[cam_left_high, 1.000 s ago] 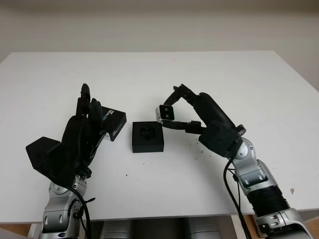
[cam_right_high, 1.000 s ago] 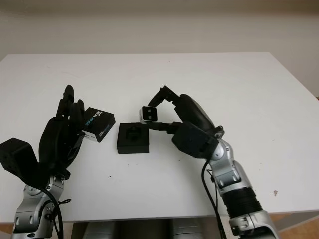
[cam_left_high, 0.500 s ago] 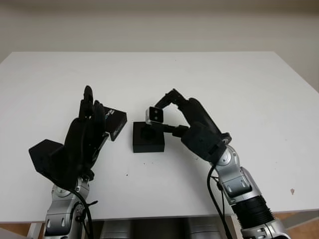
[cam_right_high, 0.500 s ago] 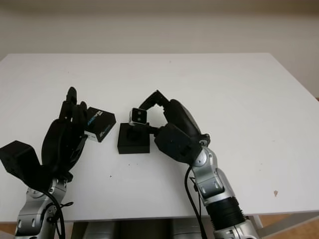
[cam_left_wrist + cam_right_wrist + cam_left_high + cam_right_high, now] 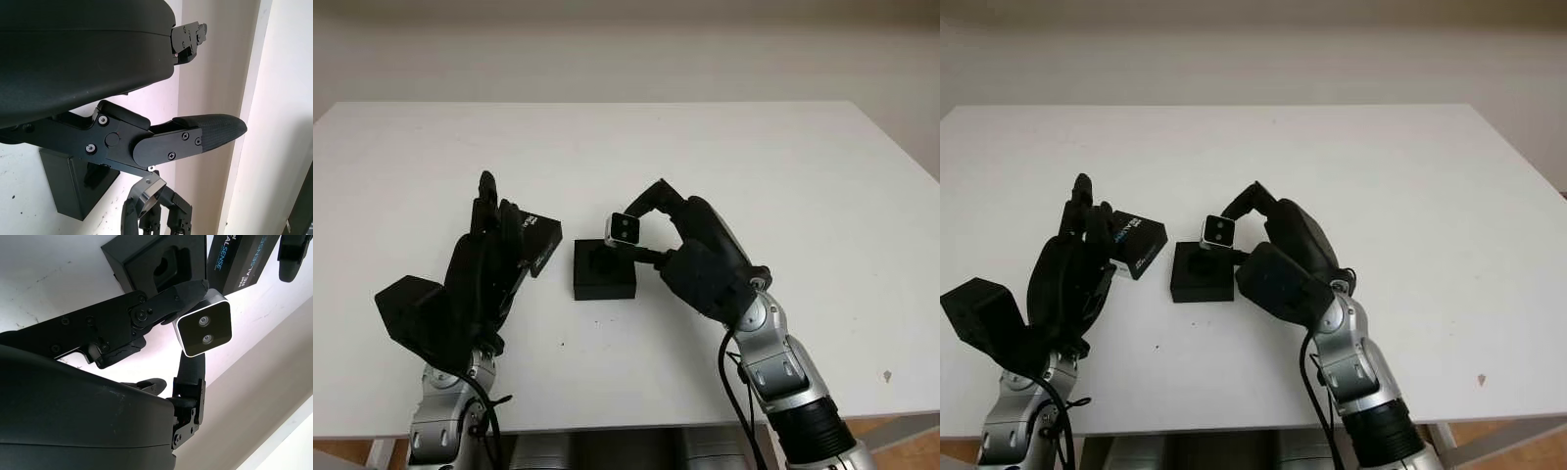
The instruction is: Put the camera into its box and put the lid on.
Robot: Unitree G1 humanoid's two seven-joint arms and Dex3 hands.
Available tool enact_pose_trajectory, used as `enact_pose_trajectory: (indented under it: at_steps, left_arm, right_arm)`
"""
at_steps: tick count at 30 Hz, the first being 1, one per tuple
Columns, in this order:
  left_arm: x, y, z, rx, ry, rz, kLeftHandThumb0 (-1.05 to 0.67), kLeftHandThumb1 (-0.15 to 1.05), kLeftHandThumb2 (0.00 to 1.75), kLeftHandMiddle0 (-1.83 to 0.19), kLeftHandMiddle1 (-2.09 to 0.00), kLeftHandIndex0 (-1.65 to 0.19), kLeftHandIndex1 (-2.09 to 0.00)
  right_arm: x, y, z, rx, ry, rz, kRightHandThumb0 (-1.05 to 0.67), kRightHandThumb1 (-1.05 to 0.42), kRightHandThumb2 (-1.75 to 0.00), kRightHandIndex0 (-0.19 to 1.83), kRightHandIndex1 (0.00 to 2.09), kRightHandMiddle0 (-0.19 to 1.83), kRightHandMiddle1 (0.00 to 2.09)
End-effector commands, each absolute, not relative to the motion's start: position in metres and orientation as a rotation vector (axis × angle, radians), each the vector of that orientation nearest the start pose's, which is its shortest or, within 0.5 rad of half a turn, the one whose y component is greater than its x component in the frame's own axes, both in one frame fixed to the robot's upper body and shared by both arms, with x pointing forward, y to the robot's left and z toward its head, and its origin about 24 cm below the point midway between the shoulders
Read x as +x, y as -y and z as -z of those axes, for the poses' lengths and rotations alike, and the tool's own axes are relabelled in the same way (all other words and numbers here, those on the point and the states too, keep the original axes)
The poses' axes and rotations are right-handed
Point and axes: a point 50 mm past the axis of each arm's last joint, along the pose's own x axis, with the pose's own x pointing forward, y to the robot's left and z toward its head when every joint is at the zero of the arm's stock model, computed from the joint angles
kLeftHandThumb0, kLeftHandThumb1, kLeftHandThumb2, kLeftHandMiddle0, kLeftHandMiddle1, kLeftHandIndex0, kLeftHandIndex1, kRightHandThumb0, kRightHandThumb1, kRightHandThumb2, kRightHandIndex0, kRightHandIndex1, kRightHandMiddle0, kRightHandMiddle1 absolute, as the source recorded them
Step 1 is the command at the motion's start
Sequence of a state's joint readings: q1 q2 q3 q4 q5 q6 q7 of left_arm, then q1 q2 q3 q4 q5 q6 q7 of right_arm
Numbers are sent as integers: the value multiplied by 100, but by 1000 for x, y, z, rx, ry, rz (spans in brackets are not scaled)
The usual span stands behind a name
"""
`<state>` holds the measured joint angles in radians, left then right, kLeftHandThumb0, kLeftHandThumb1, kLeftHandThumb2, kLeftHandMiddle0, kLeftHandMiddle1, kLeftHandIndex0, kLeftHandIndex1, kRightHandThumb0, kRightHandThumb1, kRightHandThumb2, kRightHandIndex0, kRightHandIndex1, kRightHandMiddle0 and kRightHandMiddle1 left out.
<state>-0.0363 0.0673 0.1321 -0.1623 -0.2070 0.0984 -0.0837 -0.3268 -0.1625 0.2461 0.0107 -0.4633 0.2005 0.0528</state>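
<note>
Camera (image 5: 625, 230) pinched between right hand (image 5: 690, 257) fingers (image 5: 166, 301)

Right hand (image 5: 651, 230): centre frame, fingers pinched on the camera (image 5: 626, 230).
Left hand (image 5: 484, 259): lower left, open, upright.

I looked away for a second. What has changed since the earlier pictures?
The right hand, shut on the camera, carried it leftward until it hung over the box's right edge. The left hand stayed open beside the lid; box and lid did not move.
</note>
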Motion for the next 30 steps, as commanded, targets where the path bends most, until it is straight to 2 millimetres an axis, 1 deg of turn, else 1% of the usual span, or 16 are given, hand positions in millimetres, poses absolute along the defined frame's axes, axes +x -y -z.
enact_pose_trajectory:
  at_steps: [1,13,20,30]
  left_arm:
    - [259,-182,-87,-124,139,-2,-70,105,62,19,0,19,0]
    - [259,-183,-88,-128,145,-2,-71,105,60,19,0,19,0]
    - [258,-181,-88,-130,138,-9,-71,105,60,19,0,19,0]
    - [257,-180,-86,-126,132,-12,-71,105,61,19,0,19,0]
  right_arm:
    - [306,102,-106,-676,172,-223,-41,-103,-5,38,10,33,188]
    - [317,97,-102,-715,186,-334,-42,-103,-5,37,8,32,191]
    - [323,96,-101,-742,182,-363,-44,-103,-5,38,8,34,189]
    - [328,95,-99,-762,170,-371,-42,-103,-5,37,7,34,193]
